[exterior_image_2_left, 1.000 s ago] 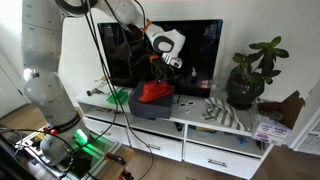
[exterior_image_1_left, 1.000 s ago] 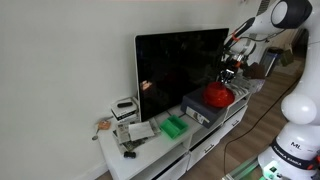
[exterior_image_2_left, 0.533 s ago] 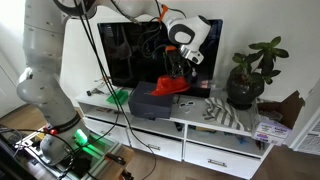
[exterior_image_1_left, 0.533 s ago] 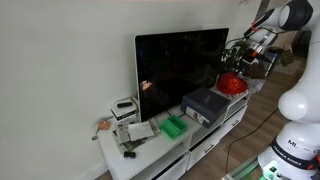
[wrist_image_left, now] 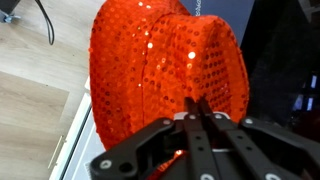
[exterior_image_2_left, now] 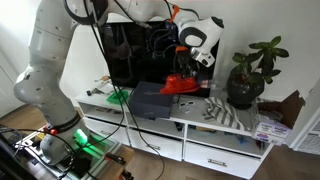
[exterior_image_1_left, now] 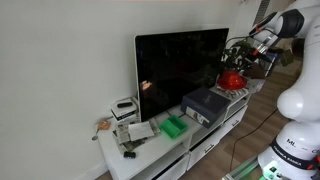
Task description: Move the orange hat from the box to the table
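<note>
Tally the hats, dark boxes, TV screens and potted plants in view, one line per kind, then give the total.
Orange hat: 1, held in the gripper
Dark box: 1
TV: 1
Potted plant: 1
Total: 4

Black TV [exterior_image_1_left: 180, 70] against wall. Green tray [exterior_image_1_left: 176, 126] near white device [exterior_image_1_left: 124, 108]. Potted plant [exterior_image_2_left: 250, 75] by striped cloth [exterior_image_2_left: 225, 112].
</note>
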Controlling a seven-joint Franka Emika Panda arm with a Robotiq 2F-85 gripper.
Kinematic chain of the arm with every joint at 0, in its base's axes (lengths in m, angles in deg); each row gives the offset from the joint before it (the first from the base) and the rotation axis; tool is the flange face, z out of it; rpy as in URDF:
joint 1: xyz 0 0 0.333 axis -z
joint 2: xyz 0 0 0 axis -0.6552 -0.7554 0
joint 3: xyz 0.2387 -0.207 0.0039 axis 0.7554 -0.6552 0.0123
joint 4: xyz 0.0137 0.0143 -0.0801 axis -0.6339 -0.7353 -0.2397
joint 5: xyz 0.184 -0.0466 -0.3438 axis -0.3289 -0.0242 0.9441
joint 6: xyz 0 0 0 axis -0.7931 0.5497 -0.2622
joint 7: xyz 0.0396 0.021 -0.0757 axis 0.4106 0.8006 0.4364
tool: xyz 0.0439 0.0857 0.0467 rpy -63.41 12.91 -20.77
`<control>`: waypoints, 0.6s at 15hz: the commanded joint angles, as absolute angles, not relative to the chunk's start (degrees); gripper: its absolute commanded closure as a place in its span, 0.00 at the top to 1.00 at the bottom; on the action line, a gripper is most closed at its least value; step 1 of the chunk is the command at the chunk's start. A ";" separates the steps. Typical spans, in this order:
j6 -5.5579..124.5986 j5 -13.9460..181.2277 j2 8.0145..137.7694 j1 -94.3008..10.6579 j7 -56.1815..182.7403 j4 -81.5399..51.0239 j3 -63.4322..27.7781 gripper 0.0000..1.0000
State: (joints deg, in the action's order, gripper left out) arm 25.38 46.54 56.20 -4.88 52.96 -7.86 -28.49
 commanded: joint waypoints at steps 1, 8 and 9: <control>25.31 46.92 56.08 -4.23 53.30 -7.44 -27.63 0.05; 23.42 43.32 44.99 -1.70 62.20 4.30 -25.76 0.01; 23.02 42.72 43.29 -1.15 63.55 6.12 -25.26 0.01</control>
